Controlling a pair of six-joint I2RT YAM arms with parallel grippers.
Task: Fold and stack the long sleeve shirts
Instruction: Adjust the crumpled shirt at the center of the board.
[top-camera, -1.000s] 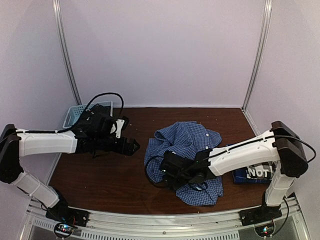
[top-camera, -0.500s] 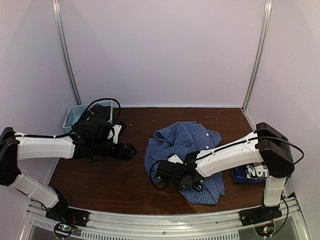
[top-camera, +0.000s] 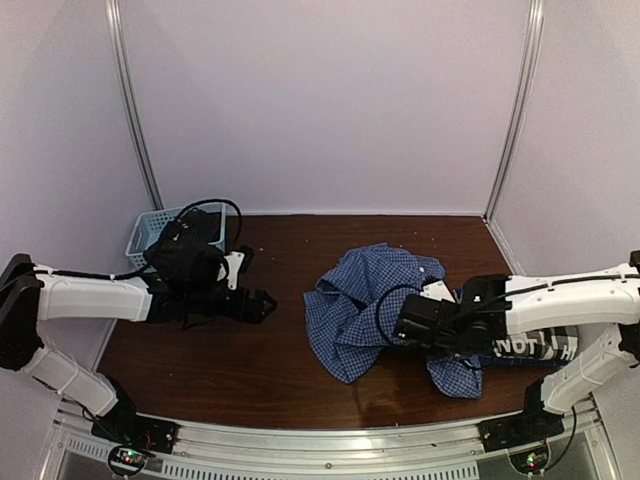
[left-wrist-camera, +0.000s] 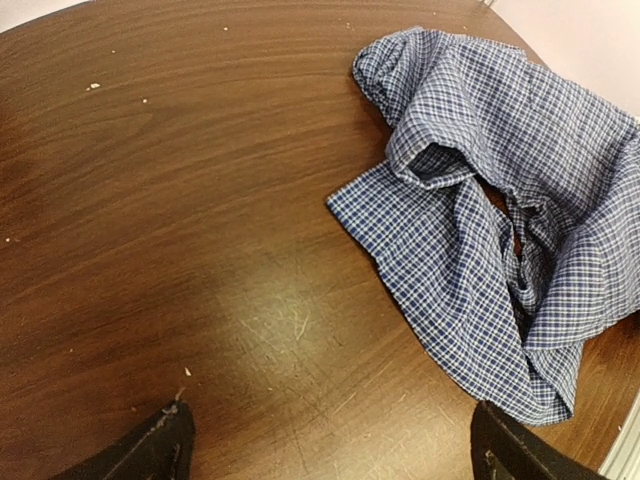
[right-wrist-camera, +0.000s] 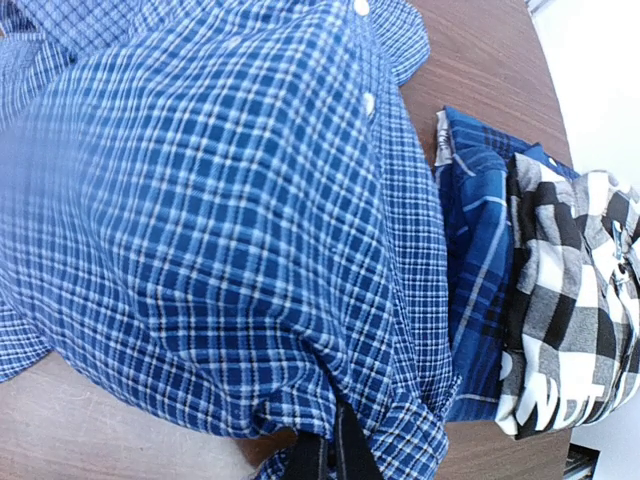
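Blue check shirt: crumpled on the table, right of centre, bunched but widest from back to front. Sits pinched at its right-hand side by the right gripper, closed tight with cloth draped over it. Lies just left of the folded stack, where the dark blue plaid shirt is partly under the black-and-white plaid shirt. Appears to touch that stack with its near hem.

Faces the left gripper across bare wood. Spread wide there, holding nothing, hovering well short of the cloth. Offers its loose left edge and near corner toward that side, so probably the left arm's part to take for spreading flat. Lies nearer the right arm overall.
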